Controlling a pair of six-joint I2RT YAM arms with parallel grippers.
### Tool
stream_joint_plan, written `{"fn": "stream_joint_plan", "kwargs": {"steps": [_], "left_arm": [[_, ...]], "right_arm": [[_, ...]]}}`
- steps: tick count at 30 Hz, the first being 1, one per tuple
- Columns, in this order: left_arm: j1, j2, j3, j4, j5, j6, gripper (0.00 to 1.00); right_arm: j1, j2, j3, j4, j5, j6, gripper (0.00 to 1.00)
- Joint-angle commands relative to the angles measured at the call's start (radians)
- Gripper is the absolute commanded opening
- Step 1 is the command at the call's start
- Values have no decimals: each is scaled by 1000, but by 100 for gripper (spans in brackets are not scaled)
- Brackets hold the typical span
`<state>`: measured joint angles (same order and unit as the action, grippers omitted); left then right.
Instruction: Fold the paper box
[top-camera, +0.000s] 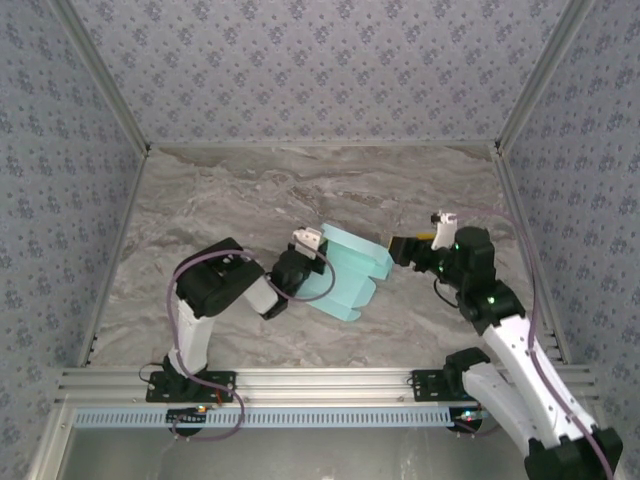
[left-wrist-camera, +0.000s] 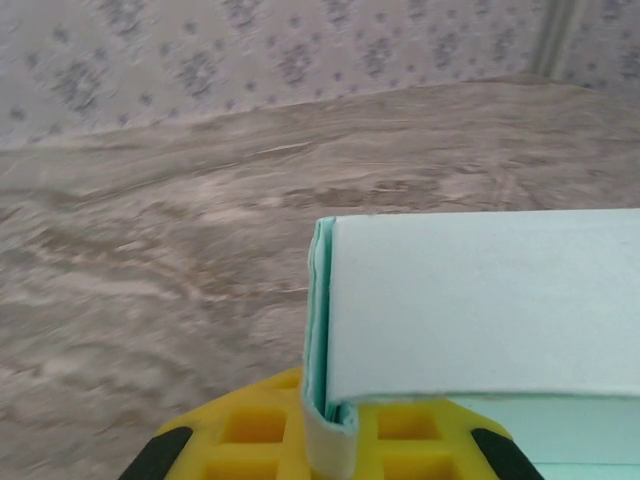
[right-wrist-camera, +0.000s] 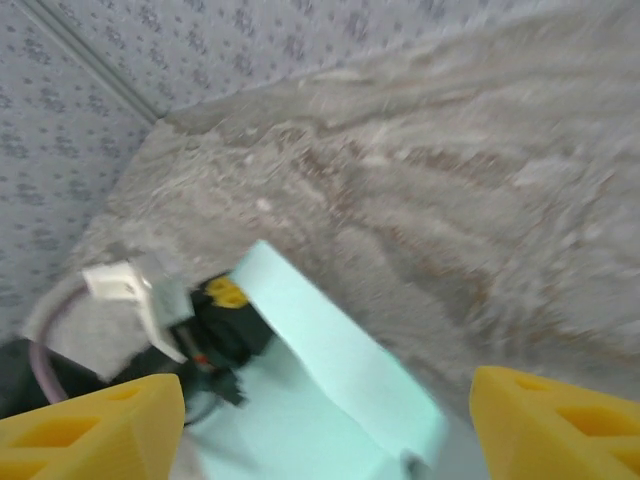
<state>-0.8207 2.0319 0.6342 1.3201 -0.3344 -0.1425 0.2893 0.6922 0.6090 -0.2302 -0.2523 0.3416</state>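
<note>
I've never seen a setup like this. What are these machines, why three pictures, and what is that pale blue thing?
These are two robot arms fixed at the near edge of a marble-patterned table, inside patterned walls. The wide picture comes from a camera above and behind them; the other two come from cameras on each arm's wrist, so the yellow shapes at the bottom are that arm's own jaws. The pale blue thing is a paper box, partly folded card lying between the arms. The left gripper is shut on the card's edge. The right gripper has its jaws apart beside the box, holding nothing.
</note>
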Motion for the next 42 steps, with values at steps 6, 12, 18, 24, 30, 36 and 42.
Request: {"fn": "stream_joint_plan", "kwargs": {"steps": [6,12,18,24,30,36,42], "left_arm": [[126,-193,-73,-114,168,-222,0],[282,-407,-63,-462,411,-308,0],[283,-559,-37,-700,464,-218,0],[287,-631,27,-900,522,-249,0],[314,-661,58,-959,631,-286,0],[328,-642,62,-965,667,-304,0],[328,-626,84,-959,742,-324,0]], "right_arm": [[-2,-76,-158,179,58,-359,76],[-31,-10,-111,140,-61,-524,75],[6,95,-54,152,-322,-602,69],[184,90,-67,243,-301,-763,71],[235,39,-116,313,-208,-822,71],[276,13,-157,356,-82,-852,73],[306,67,-174,434,-1,-845,72]]}}
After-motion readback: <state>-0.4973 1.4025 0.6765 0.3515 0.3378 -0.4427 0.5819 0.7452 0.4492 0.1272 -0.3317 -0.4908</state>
